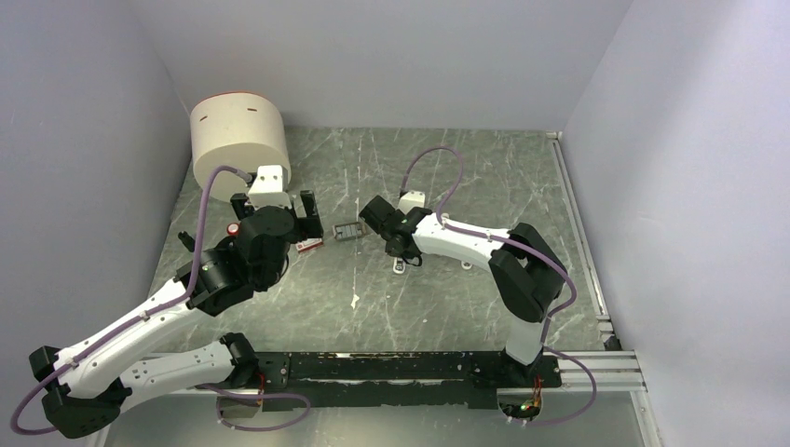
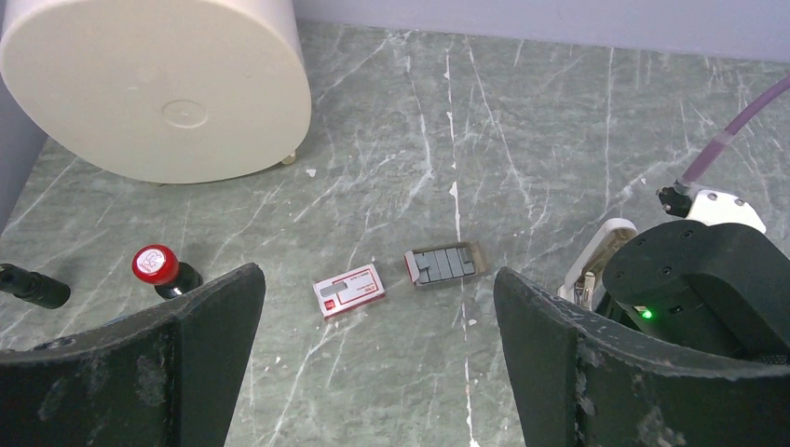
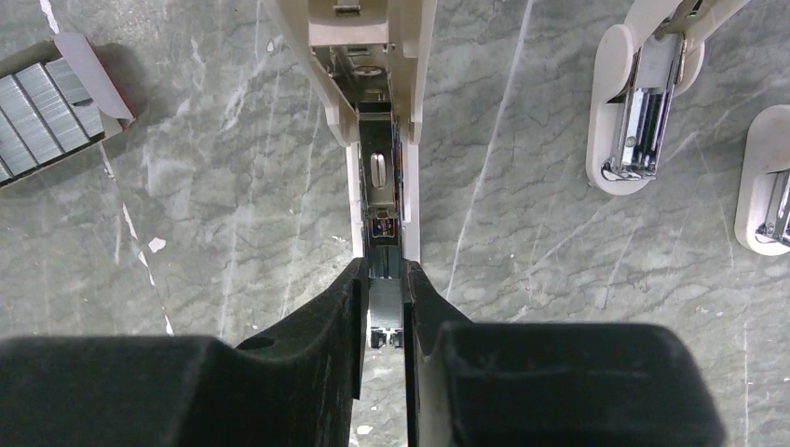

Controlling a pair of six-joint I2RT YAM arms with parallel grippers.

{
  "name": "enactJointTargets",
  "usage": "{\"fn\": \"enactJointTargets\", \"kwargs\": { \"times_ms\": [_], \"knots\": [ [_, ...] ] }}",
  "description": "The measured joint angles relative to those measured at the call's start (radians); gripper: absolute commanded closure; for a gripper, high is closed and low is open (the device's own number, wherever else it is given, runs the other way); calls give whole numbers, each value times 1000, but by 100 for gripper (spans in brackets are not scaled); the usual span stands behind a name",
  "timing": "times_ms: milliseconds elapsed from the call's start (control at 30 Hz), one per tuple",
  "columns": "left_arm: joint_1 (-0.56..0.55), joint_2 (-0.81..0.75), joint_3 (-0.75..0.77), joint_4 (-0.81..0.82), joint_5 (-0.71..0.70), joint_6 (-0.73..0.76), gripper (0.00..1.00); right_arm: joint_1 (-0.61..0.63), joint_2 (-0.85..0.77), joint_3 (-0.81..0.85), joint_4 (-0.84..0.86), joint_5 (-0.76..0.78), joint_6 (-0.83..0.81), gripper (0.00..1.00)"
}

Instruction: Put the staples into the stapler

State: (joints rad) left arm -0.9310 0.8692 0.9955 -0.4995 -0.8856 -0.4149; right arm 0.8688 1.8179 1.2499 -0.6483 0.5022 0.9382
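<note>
The stapler (image 3: pixel 377 112) is a slim white bar lying opened up on the marble table, a strip of staples in its metal channel (image 3: pixel 382 186). My right gripper (image 3: pixel 383 279) is shut on the strip at the near end of that channel. The other staples (image 3: pixel 42 102) are dark grey blocks in an open tray to the stapler's left. In the left wrist view the staples (image 2: pixel 447 264) lie beside their red-and-white box (image 2: pixel 349 291). My left gripper (image 2: pixel 377 279) hangs open above and short of both, holding nothing. From above, the staples (image 1: pixel 347 231) lie between my left gripper (image 1: pixel 284 212) and my right gripper (image 1: pixel 375 222).
Two short white stubby pieces (image 3: pixel 643 102) (image 3: pixel 769 186) lie right of the stapler. A big white cylinder (image 1: pixel 240 135) stands at the back left. A red-capped black item (image 2: pixel 158 268) and a black stub (image 2: pixel 33 287) lie left of the box.
</note>
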Motion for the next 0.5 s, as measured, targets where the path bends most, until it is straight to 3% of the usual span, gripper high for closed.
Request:
{"fn": "enactJointTargets", "kwargs": {
  "times_ms": [500],
  "knots": [
    [0, 0, 0, 0, 0, 0, 3, -4, 4, -3, 14, -13, -11, 80]
  ]
}}
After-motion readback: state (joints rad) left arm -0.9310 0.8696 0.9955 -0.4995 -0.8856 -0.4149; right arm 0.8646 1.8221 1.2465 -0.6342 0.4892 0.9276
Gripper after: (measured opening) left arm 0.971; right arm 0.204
